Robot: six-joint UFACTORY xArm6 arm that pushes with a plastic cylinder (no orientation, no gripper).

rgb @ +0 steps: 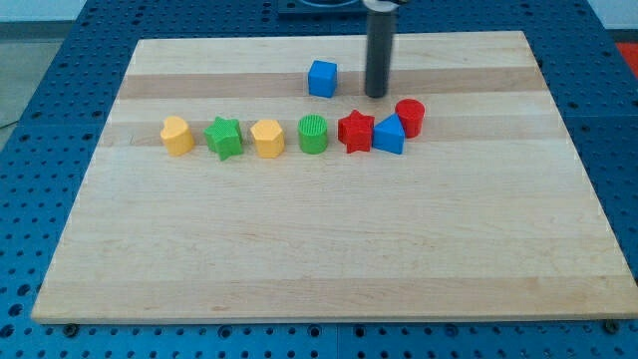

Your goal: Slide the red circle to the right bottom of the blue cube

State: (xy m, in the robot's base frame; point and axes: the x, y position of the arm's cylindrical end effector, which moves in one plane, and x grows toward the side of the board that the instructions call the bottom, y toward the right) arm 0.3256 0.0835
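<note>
Rod comes down from the board's top edge, my tip (376,95) resting on the wooden board (319,249) just right of the blue cube (322,78), small gap between them. No jaws on this arm, just the bare rod, so nothing to report as open or closed.

Red circle (411,117), a short cylinder, sits below and right of my tip, near it but not touching. It lies to the lower right of the blue cube, apart from it. It touches or nearly touches the blue triangular block (390,135) at its lower left; cannot tell which.

Row across the upper half of the board, from the left edge side toward the right: yellow block (177,135), green star (224,138), second yellow block (267,138), green cylinder (313,134), red star (356,131), then the blue triangular block. Red star and blue triangular block look to be touching. Yellow shapes too unclear to name.

Blue pegboard table (40,90) surrounds the board.
</note>
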